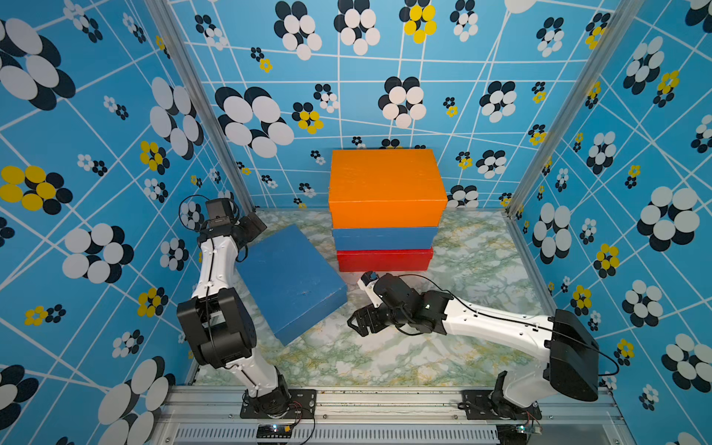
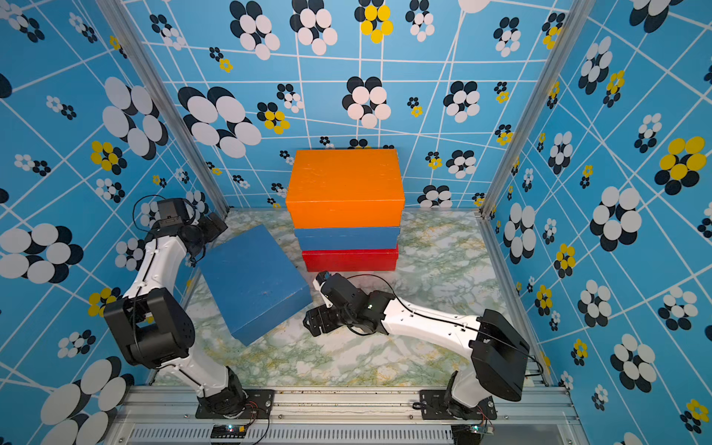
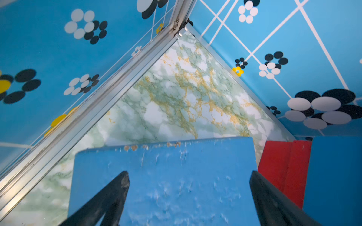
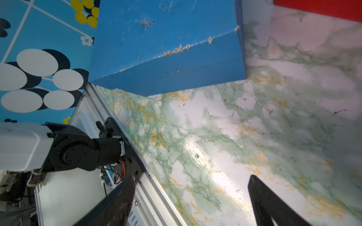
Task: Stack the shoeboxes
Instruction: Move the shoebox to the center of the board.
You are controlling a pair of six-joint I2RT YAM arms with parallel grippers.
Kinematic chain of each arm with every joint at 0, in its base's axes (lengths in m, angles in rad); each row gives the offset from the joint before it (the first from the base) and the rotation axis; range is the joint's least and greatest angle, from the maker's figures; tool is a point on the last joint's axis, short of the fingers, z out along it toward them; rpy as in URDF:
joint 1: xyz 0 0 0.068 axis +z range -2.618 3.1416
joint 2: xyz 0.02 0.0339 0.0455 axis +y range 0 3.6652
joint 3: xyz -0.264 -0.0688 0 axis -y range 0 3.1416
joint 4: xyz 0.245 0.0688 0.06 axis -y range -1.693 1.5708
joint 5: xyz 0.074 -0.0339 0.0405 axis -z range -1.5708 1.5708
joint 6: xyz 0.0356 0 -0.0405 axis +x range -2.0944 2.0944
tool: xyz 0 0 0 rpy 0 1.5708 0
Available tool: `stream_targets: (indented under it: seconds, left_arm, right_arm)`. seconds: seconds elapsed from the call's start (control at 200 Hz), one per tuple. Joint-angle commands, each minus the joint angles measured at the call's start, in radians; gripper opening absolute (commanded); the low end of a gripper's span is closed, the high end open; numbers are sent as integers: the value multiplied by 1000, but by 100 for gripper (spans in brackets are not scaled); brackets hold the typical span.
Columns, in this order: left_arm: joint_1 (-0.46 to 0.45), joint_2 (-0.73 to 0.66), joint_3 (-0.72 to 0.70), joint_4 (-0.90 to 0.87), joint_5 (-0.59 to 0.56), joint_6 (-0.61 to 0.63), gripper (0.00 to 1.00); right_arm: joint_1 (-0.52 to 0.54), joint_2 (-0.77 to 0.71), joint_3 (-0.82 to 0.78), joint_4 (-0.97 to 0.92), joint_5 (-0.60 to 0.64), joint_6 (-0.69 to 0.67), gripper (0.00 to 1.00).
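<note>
Three shoeboxes are stacked at the back centre in both top views: orange on blue on red. A second blue shoebox lies askew on the marble to the left of the stack. My left gripper is at that box's far left corner. In the left wrist view it stands open, fingers wide apart over the scuffed blue lid. My right gripper hovers by the box's near right corner, open over bare marble, holding nothing.
The marble tabletop is fenced by patterned blue walls and aluminium posts. A metal rail with both arm bases runs along the front edge. The left arm's base shows in the right wrist view.
</note>
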Motion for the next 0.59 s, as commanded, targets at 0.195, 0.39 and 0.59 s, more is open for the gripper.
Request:
stream_targets:
  seconds: [0.195,0.39,0.59]
  left_arm:
    - [19,217,254,-5,55,-3,97]
    - [16,301,283,-13,54,29,98]
    - [14,338,308,-44,57,51,98]
  right_arm:
    - [6,5,-63,75,0,52,92]
    - [6,38,-47,96,-23,66,92]
    - [6,31,-47,88,-8,64,91]
